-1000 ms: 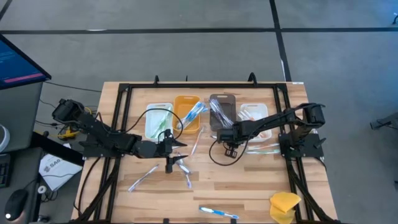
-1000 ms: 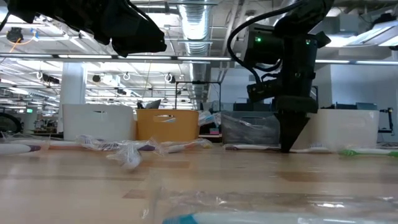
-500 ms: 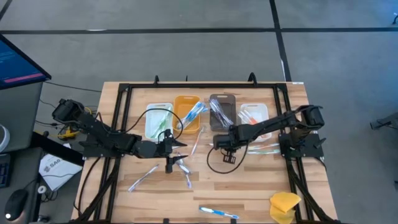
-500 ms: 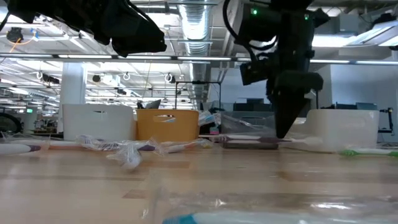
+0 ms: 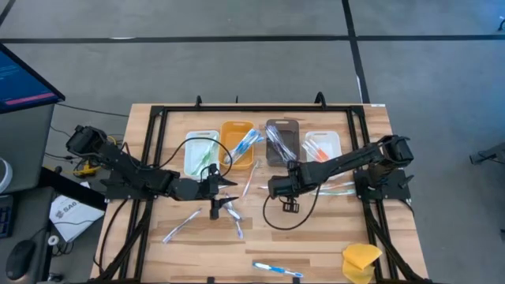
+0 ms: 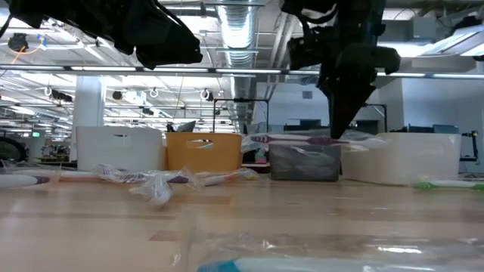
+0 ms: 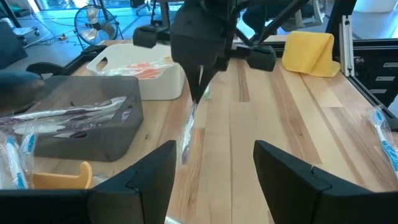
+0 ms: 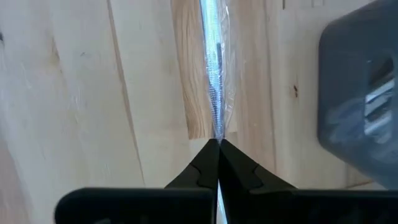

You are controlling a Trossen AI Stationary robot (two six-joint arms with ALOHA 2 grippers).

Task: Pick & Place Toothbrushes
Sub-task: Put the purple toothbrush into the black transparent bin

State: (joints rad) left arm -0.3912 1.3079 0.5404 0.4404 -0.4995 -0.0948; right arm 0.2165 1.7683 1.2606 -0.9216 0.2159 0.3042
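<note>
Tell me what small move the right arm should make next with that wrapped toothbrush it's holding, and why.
Probably carry it toward the grey bin and hold off releasing. The right gripper is shut on a wrapped toothbrush, which hangs level above the table in the low view, about at the bins' rims. The handle looks purple and white, though the wrapper makes that uncertain. The left gripper waits open over loose brushes.

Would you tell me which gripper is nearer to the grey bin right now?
Right. The right gripper hangs just in front of the grey bin, shut on a wrapped toothbrush; the left gripper waits open, farther off, below the orange bin.
</note>
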